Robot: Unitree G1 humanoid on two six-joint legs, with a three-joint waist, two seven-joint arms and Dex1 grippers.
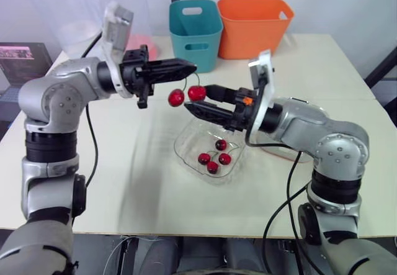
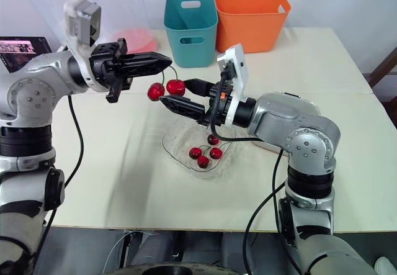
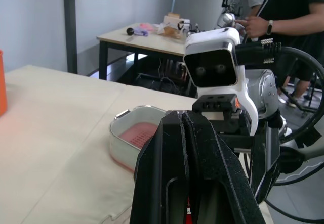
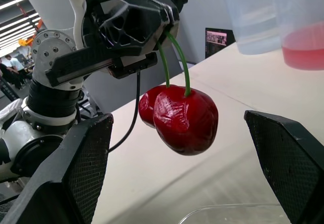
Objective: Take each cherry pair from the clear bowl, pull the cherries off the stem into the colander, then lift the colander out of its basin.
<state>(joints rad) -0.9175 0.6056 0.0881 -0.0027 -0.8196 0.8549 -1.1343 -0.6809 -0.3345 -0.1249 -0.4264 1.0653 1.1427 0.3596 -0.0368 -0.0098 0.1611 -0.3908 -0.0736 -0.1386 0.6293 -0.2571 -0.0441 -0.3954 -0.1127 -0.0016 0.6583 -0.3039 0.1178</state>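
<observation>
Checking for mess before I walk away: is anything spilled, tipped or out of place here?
Nothing stands out. The cherry pair hangs by its stem from the shut left gripper above the clear bowl, the open right gripper flanking it. The other cherries lie inside the bowl, none on the table.

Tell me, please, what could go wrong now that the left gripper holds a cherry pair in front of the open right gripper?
1. The cherry pair hangs roughly over the clear bowl, not the colander, so cherries pulled off here would likely miss it.
2. The left gripper pinches only the thin stem, which may slip free when the right gripper pulls.
</observation>
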